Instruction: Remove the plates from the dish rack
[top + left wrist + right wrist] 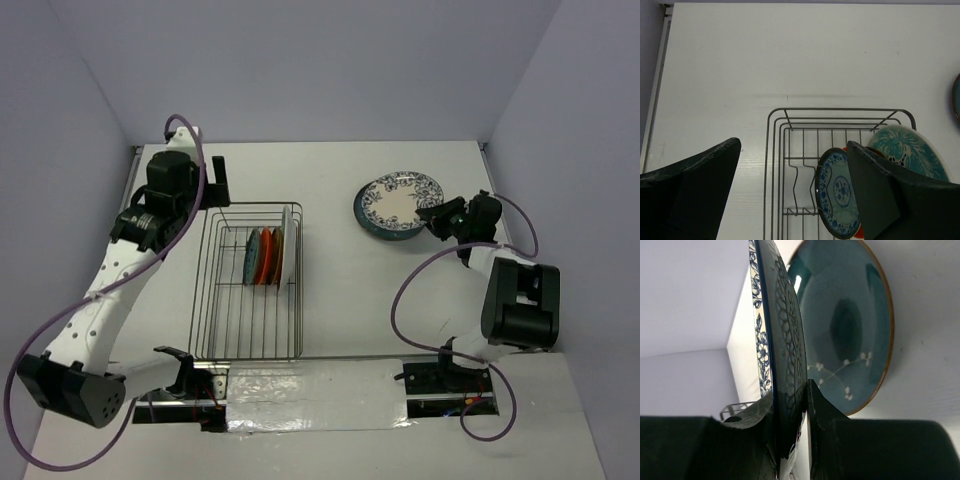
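Note:
The grey wire dish rack (215, 300) sits left of centre, with several plates (265, 257) upright on edge in its far right part. My left gripper (215, 190) hangs open over the rack's far end (840, 114); a small blue-patterned plate (837, 197) and a teal-and-white plate (912, 150) show beside its right finger (900, 200). My right gripper (432, 215) is shut on the rim of a white plate with a blue floral rim (400, 198), held tilted over a teal plate with an orange rim (850, 325) that lies on the table. In the right wrist view, the gripper (790, 390) pinches the plate's edge (787, 330).
The teal plate (368, 222) on the table peeks out from under the held one at the far right of centre. The rack's left half holds only bare divider wires (797, 185). Purple walls close the table on three sides. Cables loop beside both arms.

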`<state>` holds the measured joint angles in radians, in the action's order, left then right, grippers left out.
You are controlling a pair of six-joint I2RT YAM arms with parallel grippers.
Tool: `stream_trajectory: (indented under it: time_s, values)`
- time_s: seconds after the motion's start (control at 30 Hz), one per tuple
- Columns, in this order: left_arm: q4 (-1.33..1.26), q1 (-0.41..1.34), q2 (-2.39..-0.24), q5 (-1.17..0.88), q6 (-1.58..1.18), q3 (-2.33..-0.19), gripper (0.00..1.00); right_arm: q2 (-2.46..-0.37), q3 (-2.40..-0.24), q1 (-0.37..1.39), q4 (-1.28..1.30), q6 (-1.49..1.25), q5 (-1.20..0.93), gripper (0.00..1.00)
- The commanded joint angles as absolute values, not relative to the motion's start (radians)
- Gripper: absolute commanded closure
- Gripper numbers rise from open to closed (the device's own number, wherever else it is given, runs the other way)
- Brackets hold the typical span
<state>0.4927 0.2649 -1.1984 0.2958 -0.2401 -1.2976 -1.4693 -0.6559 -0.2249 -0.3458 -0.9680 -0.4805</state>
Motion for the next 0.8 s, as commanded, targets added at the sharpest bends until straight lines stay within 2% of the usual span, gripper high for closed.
stream_trajectory:
  time_s: [0.0, 0.1, 0.2, 0.23, 0.33, 0.37, 0.43, 0.57, 0.63, 0.67, 0.77]
  values:
    - [0.413, 0.252, -1.076, 0.291, -0.259, -1.252, 0.00, -1.505, -0.706, -0.210, -0.541, -0.928, -0.538, 0.84]
    - [0.426, 0.250, -1.051, 0.337, -0.253, -1.246, 0.00, -1.546, -0.719, -0.209, -0.542, -0.905, -0.543, 0.82]
    - [0.426, 0.250, -1.013, 0.400, -0.252, -1.232, 0.00, -1.571, -0.750, -0.199, -0.506, -0.871, -0.548, 0.76]
    - [0.428, 0.250, -1.000, 0.413, -0.253, -1.229, 0.01, -1.577, -0.759, -0.196, -0.493, -0.861, -0.542, 0.69]
    - [0.429, 0.250, -0.956, 0.454, -0.253, -1.212, 0.00, -1.594, -0.781, -0.190, -0.463, -0.841, -0.538, 0.63]
    - [0.431, 0.250, -0.933, 0.480, -0.253, -1.200, 0.00, -1.598, -0.785, -0.189, -0.454, -0.838, -0.531, 0.54]
    - [0.433, 0.250, -0.907, 0.502, -0.252, -1.180, 0.01, -1.603, -0.798, -0.181, -0.405, -0.821, -0.517, 0.48]
    - [0.434, 0.250, -0.813, 0.545, -0.249, -1.089, 0.00, -1.629, -0.891, -0.143, -0.209, -0.767, -0.445, 0.33]
    - [0.445, 0.250, -0.781, 0.564, -0.250, -1.062, 0.00, -1.647, -0.937, -0.117, -0.057, -0.735, -0.396, 0.31]
    - [0.448, 0.250, -0.753, 0.569, -0.252, -1.037, 0.01, -1.660, -0.980, -0.104, 0.043, -0.726, -0.370, 0.21]
    - [0.462, 0.250, -0.707, 0.587, -0.261, -0.982, 0.00, -1.658, -1.038, -0.055, 0.158, -0.684, -0.226, 0.19]
